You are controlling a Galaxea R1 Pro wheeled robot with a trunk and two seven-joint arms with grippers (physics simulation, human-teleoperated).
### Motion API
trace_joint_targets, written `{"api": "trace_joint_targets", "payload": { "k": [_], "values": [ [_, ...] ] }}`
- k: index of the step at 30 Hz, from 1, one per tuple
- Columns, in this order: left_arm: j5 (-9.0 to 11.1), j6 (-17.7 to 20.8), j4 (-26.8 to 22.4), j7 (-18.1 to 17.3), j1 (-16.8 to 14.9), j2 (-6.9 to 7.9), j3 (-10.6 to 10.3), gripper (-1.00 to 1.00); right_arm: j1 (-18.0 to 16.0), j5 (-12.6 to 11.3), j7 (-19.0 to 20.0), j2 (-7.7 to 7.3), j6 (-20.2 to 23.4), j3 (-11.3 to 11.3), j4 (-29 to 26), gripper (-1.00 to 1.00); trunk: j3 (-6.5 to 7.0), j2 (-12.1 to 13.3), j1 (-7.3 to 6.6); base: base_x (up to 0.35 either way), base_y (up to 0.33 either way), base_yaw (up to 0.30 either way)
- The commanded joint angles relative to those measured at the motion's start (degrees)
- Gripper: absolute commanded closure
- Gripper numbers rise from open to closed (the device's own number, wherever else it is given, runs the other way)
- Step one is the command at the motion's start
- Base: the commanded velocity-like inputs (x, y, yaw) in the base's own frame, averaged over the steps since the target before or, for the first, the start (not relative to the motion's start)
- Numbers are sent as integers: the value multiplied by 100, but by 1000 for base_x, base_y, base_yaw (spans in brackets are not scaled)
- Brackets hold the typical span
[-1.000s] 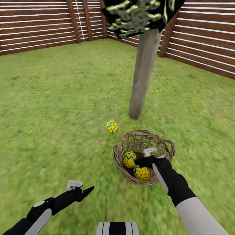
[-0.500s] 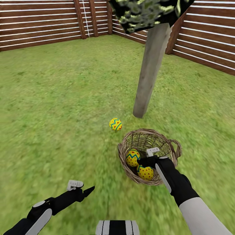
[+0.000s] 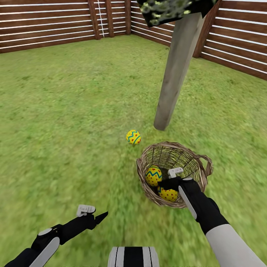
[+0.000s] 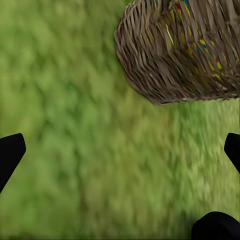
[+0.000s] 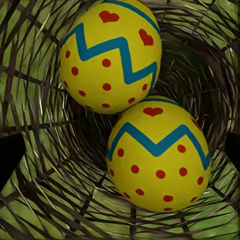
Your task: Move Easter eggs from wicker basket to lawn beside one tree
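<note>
The right claw [image 3: 167, 184], spread wide inside the wicker basket [image 3: 203, 174], should centre on the nearer egg [image 5: 157, 152] directly ahead, clear of its touching neighbour [image 5: 110, 55], before closing.

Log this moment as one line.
eggs: two in basket, one on lawn by tree | right end effector: open, in basket | left end effector: open

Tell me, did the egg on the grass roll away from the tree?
No. The loose egg lies just as close to the foot of the tree trunk as before; the whole picture shifted because the camera moved.
</note>
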Motion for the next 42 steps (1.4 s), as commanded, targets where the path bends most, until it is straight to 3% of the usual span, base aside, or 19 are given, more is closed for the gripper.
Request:
{"api": "trace_joint_targets", "payload": {
  "k": [1, 21, 32, 42],
  "values": [
    [59, 37, -3, 2, -3, 2, -6, -100, -3, -49, -20, -14, 25, 12, -7, -100, -4, -2, -1, 0, 0, 0],
    [58, 37, -38, -9, -4, 8, 3, -100, -3, -49, -20, -29, 24, 12, -13, -100, -51, -2, -1, 36, -29, 0],
    [60, 37, -31, -7, -3, 5, -5, -100, -3, -49, -22, -29, 33, -99, -4, -100, -261, -443, 241, 0, 0, 0],
    [60, 37, -4, -7, -5, -1, -13, -100, -3, -49, -20, -29, 33, -146, -18, -100, -482, -460, 268, 0, 0, 0]
  ]
}}
